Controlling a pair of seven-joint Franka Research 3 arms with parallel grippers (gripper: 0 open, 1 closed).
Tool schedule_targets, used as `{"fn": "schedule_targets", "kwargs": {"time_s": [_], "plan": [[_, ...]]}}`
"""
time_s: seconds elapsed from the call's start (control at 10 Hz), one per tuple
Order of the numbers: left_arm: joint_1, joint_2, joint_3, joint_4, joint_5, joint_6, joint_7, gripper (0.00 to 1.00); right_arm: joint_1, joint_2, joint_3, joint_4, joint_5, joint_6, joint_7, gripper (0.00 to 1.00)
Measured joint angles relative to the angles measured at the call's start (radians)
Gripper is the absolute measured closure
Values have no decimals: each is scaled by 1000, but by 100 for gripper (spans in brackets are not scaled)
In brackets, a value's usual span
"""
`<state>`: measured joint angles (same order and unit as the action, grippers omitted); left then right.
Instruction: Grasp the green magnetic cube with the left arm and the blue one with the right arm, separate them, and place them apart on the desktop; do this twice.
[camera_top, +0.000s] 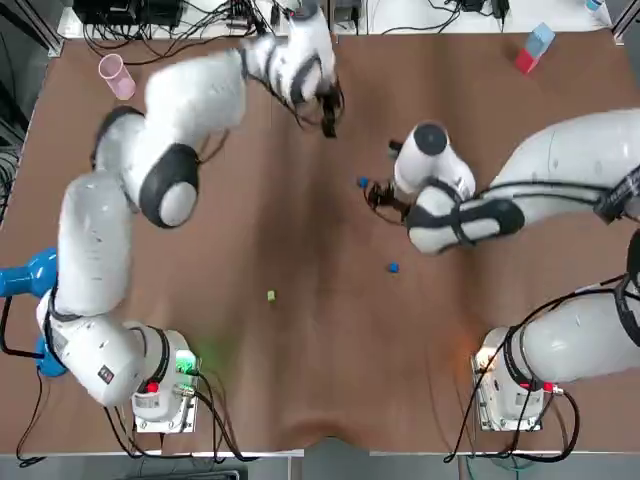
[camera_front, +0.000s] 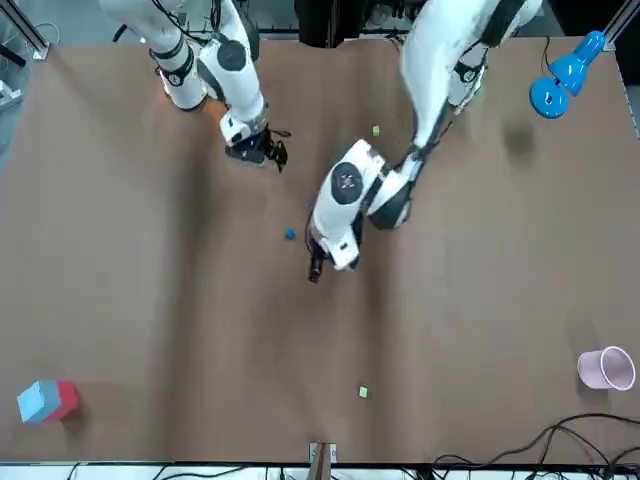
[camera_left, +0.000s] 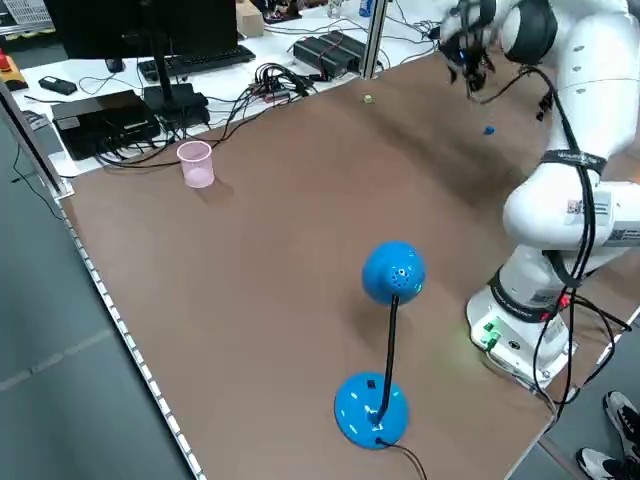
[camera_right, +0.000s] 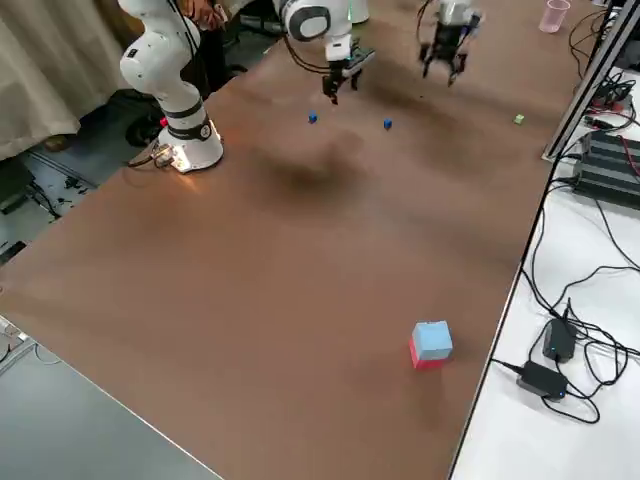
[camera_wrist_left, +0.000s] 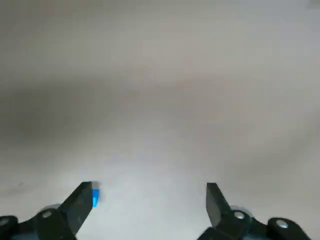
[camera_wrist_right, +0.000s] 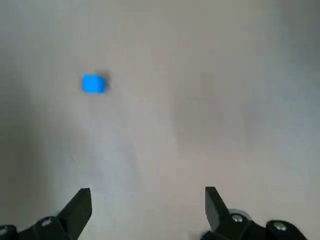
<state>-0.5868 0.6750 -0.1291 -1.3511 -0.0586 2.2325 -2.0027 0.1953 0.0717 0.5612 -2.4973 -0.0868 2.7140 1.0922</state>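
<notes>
Left end effector (camera_wrist_left: 147, 192), right end effector (camera_wrist_right: 147, 197): both spread wide, empty; blue cube (camera_wrist_right: 93, 83) on matte tabletop (camera_top: 300, 380).

From here, a blue cube (camera_wrist_left: 94, 195) only peeks out behind one finger of the left gripper (camera_wrist_left: 147, 187). Overhead, the blue lamp (camera_top: 22, 278) runs off the edge, its base half under the left arm (camera_top: 95, 250).

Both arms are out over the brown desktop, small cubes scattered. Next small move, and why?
Likely lower the left gripper and right gripper and close them on the blue cubes. Both are open and empty, and the four small magnetic cubes lie apart on the brown desktop: near blue cube, far blue cube, near green cube, far green cube. A joined pair shows, blue on red.
</notes>
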Motion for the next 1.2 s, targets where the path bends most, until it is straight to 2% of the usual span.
{"fn": "schedule_targets", "kwargs": {"time_s": [0.2,0.4,0.6,0.7,0.9,1.2], "plan": [[114,-164,5,4,48,-131,93,0,5,125,-59,155,-12,-1,-40,0],[239,-321,5,1,53,-319,269,0,51,294,-140,357,-82,-80,-44,1],[306,-404,6,-14,57,-536,609,0,102,441,-197,512,-101,-135,-44,4],[346,-419,6,-18,57,-578,787,0,121,480,-219,539,-104,-138,-44,7],[454,-454,6,-18,57,-590,1137,0,145,516,-238,548,-107,-142,-43,14],[509,-528,6,-25,57,-593,1698,0,184,543,-239,549,-108,-146,-20,27]]}}
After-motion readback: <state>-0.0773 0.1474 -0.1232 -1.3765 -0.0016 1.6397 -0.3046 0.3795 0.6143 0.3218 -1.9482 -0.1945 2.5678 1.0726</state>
